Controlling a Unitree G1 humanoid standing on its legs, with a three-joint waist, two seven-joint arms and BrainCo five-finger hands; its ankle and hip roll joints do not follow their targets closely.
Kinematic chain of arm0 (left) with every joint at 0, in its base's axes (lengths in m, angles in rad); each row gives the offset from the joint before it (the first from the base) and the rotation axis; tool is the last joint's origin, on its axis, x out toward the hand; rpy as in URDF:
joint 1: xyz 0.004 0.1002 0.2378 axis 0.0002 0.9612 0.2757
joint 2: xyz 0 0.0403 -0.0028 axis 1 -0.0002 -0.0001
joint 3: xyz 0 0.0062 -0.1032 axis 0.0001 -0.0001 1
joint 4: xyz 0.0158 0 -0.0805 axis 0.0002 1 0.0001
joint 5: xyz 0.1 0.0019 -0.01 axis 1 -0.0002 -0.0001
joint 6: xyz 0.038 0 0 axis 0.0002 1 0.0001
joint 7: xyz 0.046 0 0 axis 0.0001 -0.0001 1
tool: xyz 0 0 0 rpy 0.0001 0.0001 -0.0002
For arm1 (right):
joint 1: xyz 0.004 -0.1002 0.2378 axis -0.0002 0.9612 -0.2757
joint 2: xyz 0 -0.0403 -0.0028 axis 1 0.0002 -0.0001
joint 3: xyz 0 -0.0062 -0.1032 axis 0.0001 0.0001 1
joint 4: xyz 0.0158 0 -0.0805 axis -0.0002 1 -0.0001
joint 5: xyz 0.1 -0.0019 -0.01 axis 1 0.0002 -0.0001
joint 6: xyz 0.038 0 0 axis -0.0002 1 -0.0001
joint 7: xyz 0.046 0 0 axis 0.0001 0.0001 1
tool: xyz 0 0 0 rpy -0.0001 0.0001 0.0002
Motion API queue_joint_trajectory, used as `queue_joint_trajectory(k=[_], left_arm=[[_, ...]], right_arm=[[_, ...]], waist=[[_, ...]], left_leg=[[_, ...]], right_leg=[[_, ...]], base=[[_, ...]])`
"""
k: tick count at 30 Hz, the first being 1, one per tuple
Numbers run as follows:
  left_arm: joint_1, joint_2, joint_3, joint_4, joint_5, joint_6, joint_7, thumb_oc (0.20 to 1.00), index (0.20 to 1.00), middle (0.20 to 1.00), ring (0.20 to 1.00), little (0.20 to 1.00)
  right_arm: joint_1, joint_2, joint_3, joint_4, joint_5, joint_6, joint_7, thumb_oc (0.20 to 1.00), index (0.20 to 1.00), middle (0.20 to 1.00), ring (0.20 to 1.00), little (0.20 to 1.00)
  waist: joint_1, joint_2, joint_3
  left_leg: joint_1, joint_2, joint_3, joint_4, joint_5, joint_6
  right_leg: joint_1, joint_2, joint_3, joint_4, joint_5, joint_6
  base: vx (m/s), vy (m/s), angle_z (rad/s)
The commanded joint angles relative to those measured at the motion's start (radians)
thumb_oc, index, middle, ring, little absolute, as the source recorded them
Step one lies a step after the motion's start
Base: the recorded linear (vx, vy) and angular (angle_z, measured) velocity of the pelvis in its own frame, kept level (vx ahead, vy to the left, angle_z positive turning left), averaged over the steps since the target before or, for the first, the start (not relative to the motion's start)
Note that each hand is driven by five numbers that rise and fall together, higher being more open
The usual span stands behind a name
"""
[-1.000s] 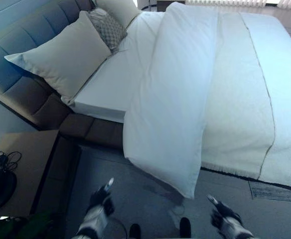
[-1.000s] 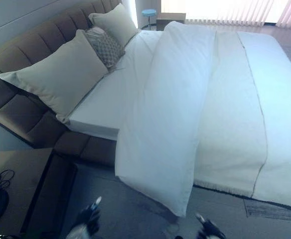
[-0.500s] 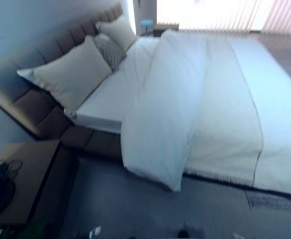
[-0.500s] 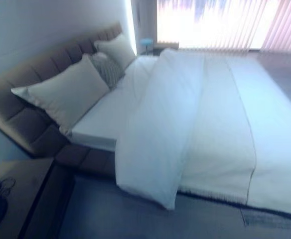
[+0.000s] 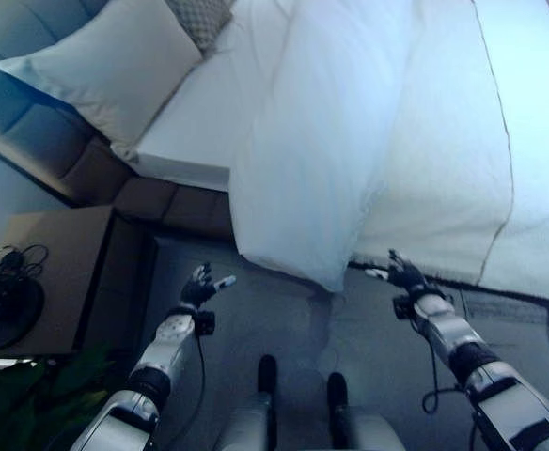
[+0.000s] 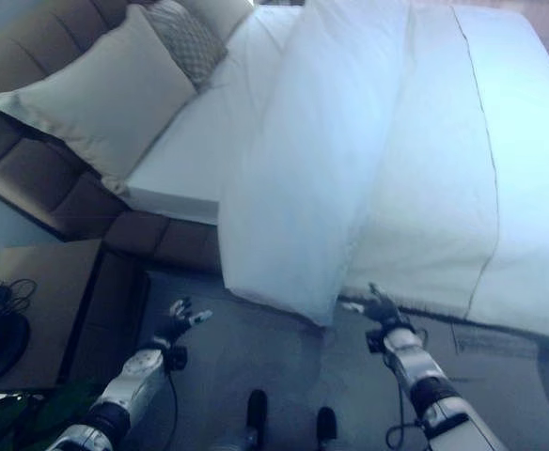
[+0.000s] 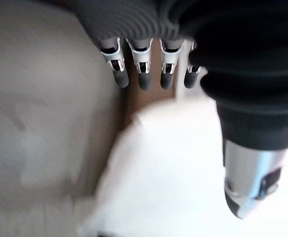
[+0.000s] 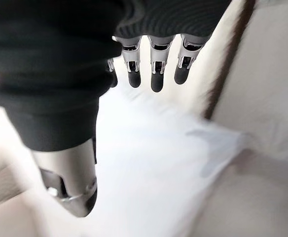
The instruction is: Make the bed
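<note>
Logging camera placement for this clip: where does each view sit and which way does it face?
Left eye view: on the head, looking down at the folded white duvet hanging off the bed; left hand and right hand raised, open.
Right eye view: beside it, same scene, with the large pale pillow.
Left wrist view: along the left hand's fingers toward the duvet corner.
Right wrist view: along the right hand's fingers, same corner.
Both wrist views share that hanging corner.
</note>
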Motion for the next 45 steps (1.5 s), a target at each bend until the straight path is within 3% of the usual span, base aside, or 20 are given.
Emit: queue_joint_trajectory(k=[1,5,7,8,16,28,39,45], left_arm=[[-0.091,0.085,-0.043,-0.026,-0.135,-0.043,-0.026,1.000,1.000,1.000,1.000,1.000],[-0.251,0.091,-0.089,-0.049,-0.292,-0.054,-0.069,1.000,1.000,1.000,1.000,1.000],[-0.300,0.084,-0.100,-0.042,-0.345,-0.044,-0.098,1.000,1.000,1.000,1.000,1.000],[-0.372,0.071,-0.112,-0.035,-0.418,-0.035,-0.133,1.000,1.000,1.000,1.000,1.000],[-0.554,0.018,-0.147,-0.084,-0.603,-0.003,-0.197,1.000,1.000,1.000,1.000,1.000],[-0.826,-0.026,-0.108,0.003,-0.723,-0.068,-0.137,1.000,1.000,1.000,1.000,1.000],[-1.040,0.030,-0.105,0.131,-0.669,-0.216,0.052,1.000,1.000,1.000,1.000,1.000],[-1.135,0.076,-0.179,0.253,-0.598,-0.224,0.156,1.000,1.000,1.000,1.000,1.000]], right_arm=[[-0.104,-0.017,0.006,-0.025,0.131,-0.056,-0.006,1.000,1.000,1.000,1.000,1.000],[-0.249,0.034,-0.005,-0.024,0.396,-0.113,0.011,1.000,1.000,1.000,1.000,1.000],[-0.296,0.048,-0.011,-0.021,0.476,-0.130,0.039,1.000,1.000,1.000,1.000,1.000],[-0.360,0.044,0.001,-0.009,0.565,-0.144,0.063,1.000,1.000,1.000,1.000,1.000],[-0.509,0.071,0.044,-0.066,0.782,-0.183,0.128,1.000,1.000,1.000,1.000,1.000],[-0.814,0.130,0.106,0.072,0.856,-0.213,0.098,1.000,1.000,1.000,1.000,1.000],[-1.015,0.101,0.173,0.278,0.871,-0.237,-0.030,1.000,1.000,1.000,1.000,1.000],[-1.081,0.067,0.225,0.401,0.799,-0.224,-0.130,1.000,1.000,1.000,1.000,1.000]], waist=[[-0.002,0.004,0.026],[0.003,0.006,0.057],[0.001,0.003,0.064],[-0.018,-0.003,0.088],[-0.022,-0.011,0.115],[-0.012,-0.015,0.144],[0.003,-0.005,0.191],[0.020,0.010,0.205]], left_leg=[[-0.097,0.002,0.036,0.096,-0.038,-0.013],[-0.106,-0.010,0.059,0.085,-0.057,-0.012],[-0.101,-0.019,0.064,0.069,-0.059,-0.011],[-0.102,-0.043,0.058,0.068,-0.066,-0.009],[-0.207,-0.061,0.026,0.108,-0.062,-0.022],[-0.362,-0.055,-0.039,0.004,0.031,-0.055],[-0.589,-0.063,-0.074,0.046,0.001,-0.079],[-0.662,-0.064,-0.079,0.030,0.016,-0.094]], right_leg=[[0.058,-0.088,-0.057,0.097,-0.010,0.064],[0.023,-0.092,-0.119,0.001,0.006,0.056],[-0.010,-0.072,-0.115,-0.050,0.028,0.056],[-0.088,-0.032,-0.091,-0.105,0.077,0.058],[-0.122,-0.023,-0.109,-0.153,0.127,0.048],[-0.290,-0.002,-0.150,-0.174,0.151,0.044],[-0.490,-0.011,-0.167,-0.170,0.155,0.060],[-0.555,-0.018,-0.183,-0.189,0.166,0.065]], base=[[0.04,0.154,-0.27],[0.06,0.154,-0.14],[0.11,0.060,-0.11],[0.13,0.036,-0.16],[0.04,-0.035,0.09],[0.02,-0.066,0.07],[0.04,-0.015,0.07],[0.03,-0.001,0.08]])
